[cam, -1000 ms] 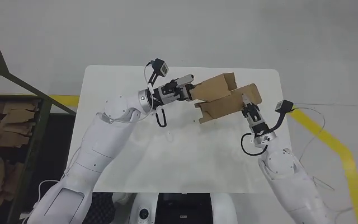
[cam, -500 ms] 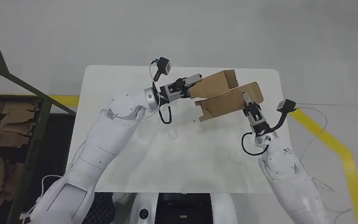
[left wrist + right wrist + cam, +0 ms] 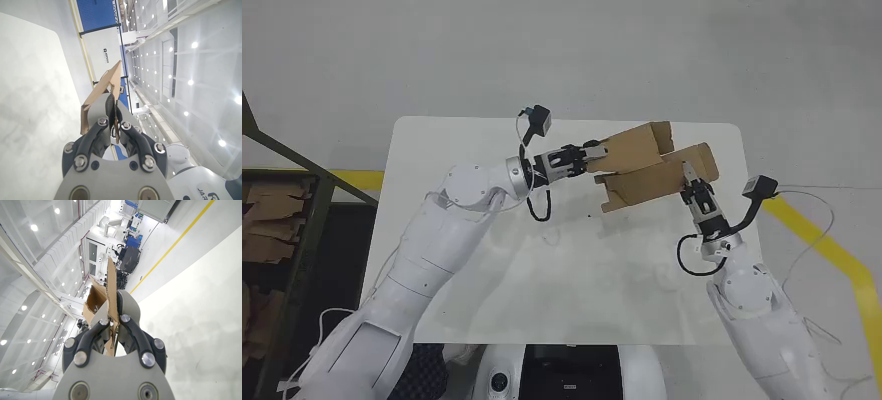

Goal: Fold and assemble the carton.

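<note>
Your left gripper (image 3: 594,154) is closing and your right gripper (image 3: 688,177) stays clamped on the carton (image 3: 637,150), which shifts slightly toward the right arm, so opening it seems under way, not finished.

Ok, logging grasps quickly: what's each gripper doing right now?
Left gripper: closing on the carton.
Right gripper: shut on the carton.

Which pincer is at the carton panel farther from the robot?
The left pincer: it is closing on the carton's far panel, toward the table's back edge. The right pincer clamps the nearer panel.
</note>
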You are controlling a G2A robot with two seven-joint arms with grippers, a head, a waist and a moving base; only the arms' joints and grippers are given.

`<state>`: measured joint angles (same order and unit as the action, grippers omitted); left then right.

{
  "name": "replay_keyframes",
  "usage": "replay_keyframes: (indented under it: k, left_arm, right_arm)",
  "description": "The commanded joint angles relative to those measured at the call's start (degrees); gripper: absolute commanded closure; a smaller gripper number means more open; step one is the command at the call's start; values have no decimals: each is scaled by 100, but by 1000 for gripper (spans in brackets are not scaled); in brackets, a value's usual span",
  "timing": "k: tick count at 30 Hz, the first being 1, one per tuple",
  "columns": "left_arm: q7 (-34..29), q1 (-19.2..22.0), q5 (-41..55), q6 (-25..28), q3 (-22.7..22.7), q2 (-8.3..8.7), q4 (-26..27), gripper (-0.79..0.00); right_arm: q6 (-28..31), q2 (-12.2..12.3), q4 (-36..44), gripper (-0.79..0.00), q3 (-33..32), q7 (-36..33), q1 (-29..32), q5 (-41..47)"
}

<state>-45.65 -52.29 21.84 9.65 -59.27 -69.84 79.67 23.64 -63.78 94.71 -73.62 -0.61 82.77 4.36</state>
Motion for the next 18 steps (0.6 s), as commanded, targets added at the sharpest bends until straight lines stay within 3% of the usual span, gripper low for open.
replay_keyframes:
  k: [1, 3, 4, 5, 6, 18]
  left_arm:
    - [-15, 13, -5, -14, 8, -6, -26, 0]
    - [-40, 23, -21, -24, 15, -10, -43, 0]
    - [-46, 26, -26, -26, 16, -12, -51, 0]
    - [-59, 28, -39, -33, 18, -14, -60, 0]
    - [-77, 32, -56, -35, 19, -14, -61, 0]
    - [-832, -37, -176, 216, -200, 72, 20, 0]
  right_arm:
    - [-12, -8, 24, 0, -28, -9, 24, -2]
    - [-6, -16, 55, -31, -59, -18, 54, 12]
    - [7, -19, 74, -259, -75, -50, 68, 30]
    - [11, -19, 84, -696, -100, -99, 82, 44]
    - [22, -17, 96, -785, -132, -169, 91, 81]
    - [283, 84, -367, -785, -741, -1943, -156, 832]
